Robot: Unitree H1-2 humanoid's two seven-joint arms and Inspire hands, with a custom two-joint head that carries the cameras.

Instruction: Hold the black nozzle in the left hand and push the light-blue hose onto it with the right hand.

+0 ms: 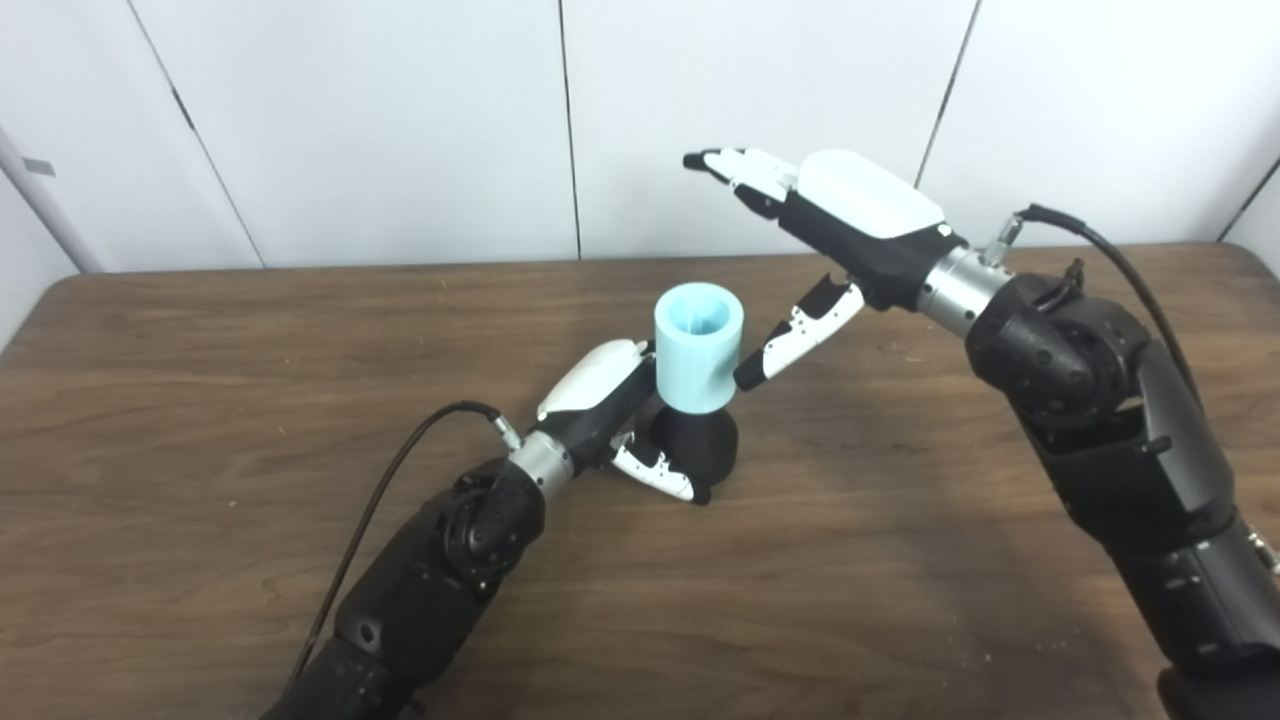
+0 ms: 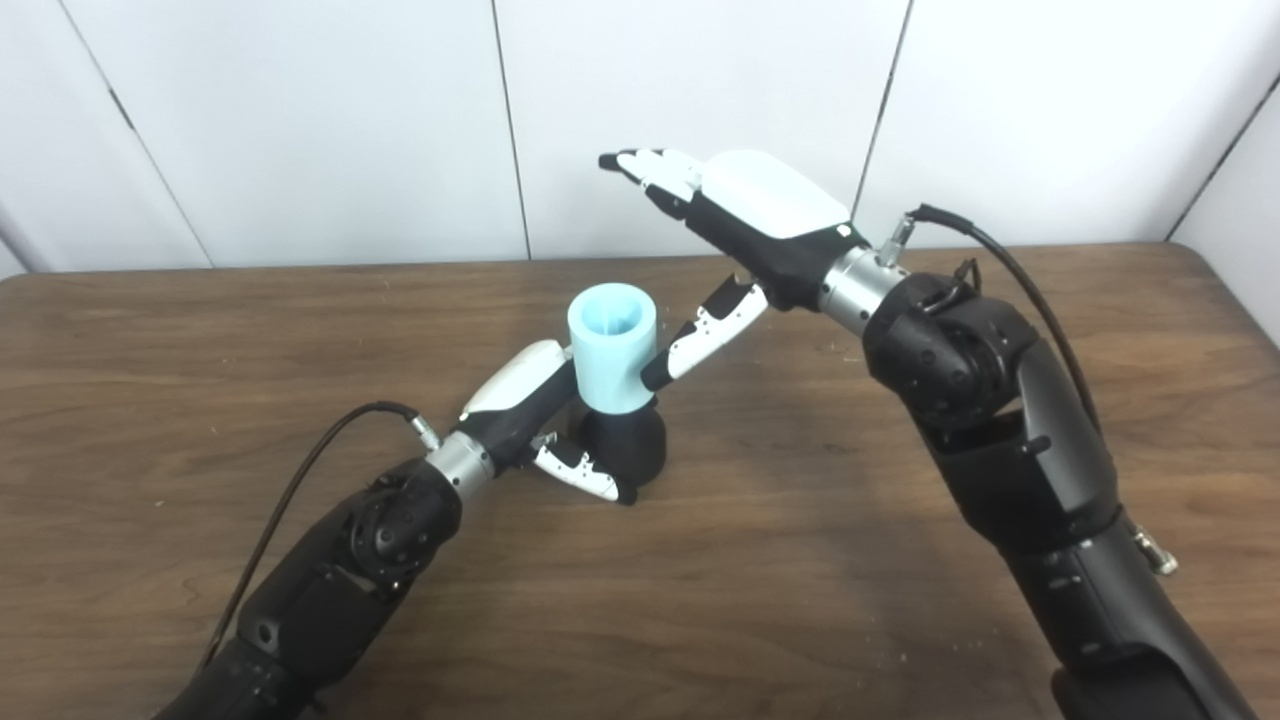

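The black nozzle (image 1: 700, 445) stands upright on the wooden table (image 1: 200, 400) near its middle. The light-blue hose (image 1: 698, 345), a short wide tube with its open end up, sits on top of the nozzle. My left hand (image 1: 625, 425) is shut on the nozzle's base from the left, thumb curled across the front. My right hand (image 1: 800, 250) hovers open up and to the right of the hose, fingers stretched out level above it. Its thumb points down with the tip close to the hose's right side; contact cannot be made out.
White wall panels (image 1: 400, 120) rise behind the table's far edge. A black cable (image 1: 380, 500) loops off my left wrist over the table. Another cable (image 1: 1130, 270) arcs from my right wrist. Bare wood lies on all sides of the nozzle.
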